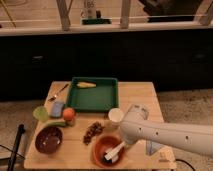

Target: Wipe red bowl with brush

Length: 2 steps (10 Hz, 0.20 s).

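Observation:
The red bowl (pixel 101 145) sits at the table's front edge, right of the middle. The brush (pixel 114 151) lies inside it, whitish handle slanting up to the right, dark head (pixel 108 157) low against the bowl's inner floor. My gripper (pixel 121 145) is at the end of the big white arm that comes in from the right. It hangs over the bowl's right rim, shut on the brush handle. The arm's casing hides most of the gripper.
A dark maroon bowl (pixel 48 139) stands front left. A brown cluster (pixel 92 132), an orange fruit (pixel 69 114), a white cup (pixel 115 115), a blue-topped block (pixel 57 108), a green cup (pixel 40 113) and a fork (pixel 59 92) are nearby. A green tray (pixel 102 100) holds a yellow item (pixel 86 85).

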Tool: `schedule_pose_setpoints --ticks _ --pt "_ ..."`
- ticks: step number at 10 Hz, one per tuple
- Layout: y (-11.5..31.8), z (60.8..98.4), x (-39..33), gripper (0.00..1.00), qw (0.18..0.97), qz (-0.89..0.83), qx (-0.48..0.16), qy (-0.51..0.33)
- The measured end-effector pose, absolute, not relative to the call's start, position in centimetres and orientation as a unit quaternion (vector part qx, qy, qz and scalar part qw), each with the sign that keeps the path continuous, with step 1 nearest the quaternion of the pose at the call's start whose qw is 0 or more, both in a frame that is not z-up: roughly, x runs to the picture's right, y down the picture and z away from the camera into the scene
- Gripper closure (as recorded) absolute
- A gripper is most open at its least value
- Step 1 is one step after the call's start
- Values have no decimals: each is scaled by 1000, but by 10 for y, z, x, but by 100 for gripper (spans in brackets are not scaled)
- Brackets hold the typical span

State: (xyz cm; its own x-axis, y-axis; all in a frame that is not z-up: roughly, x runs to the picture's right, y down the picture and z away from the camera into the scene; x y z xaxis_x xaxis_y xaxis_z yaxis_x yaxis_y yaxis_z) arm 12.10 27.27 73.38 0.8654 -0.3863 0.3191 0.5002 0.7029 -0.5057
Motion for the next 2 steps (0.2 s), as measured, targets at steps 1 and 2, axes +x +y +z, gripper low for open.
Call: schedule_pose_setpoints --ticks 1,2 --pt "266 735 130 100 923 -230 -297 -87" --pt "260 736 132 100 926 -223 -294 -84"
